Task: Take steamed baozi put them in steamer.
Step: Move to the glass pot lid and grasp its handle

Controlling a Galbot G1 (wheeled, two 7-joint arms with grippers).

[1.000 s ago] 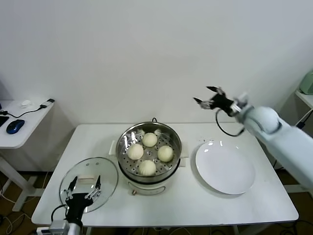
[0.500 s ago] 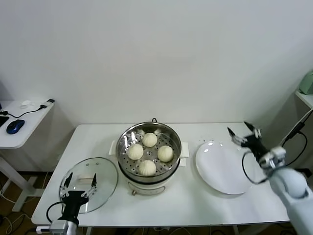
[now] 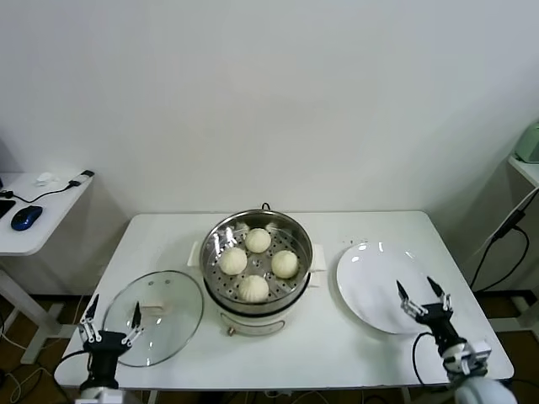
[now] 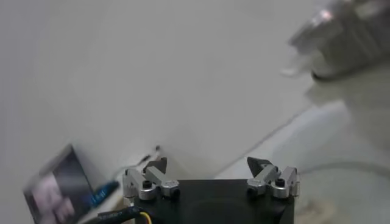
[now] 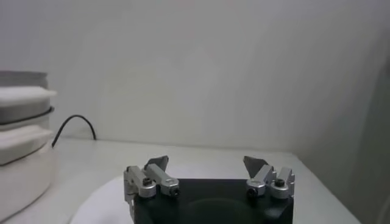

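Head view shows us the steamer [image 3: 257,265] at the middle of the white counter [image 3: 328,345], and we take it as our landmark. Four steamed baozi [image 3: 258,240] sit inside it on the perforated tray: one toward the back, one on the left, one on the right and one at the front, each apart from the others. A round glass lid [image 3: 160,307] lies flat on the counter to the front left of the steamer, just beside its base. A white plate [image 3: 375,282] lies to the right of the steamer, near it but not touching, with nothing on it.

Our left pincer [image 3: 110,324] hangs low at the counter's front edge, front left of the steamer and at the near rim of the lid; its jaws stand wide and hold nothing. Our right pincer [image 3: 424,297] hangs low to the front right of the steamer, at the near right rim of the plate, jaws also spread wide and holding nothing.

A side table [image 3: 38,223] with a blue mouse [image 3: 26,216] stands well apart, left of the steamer.
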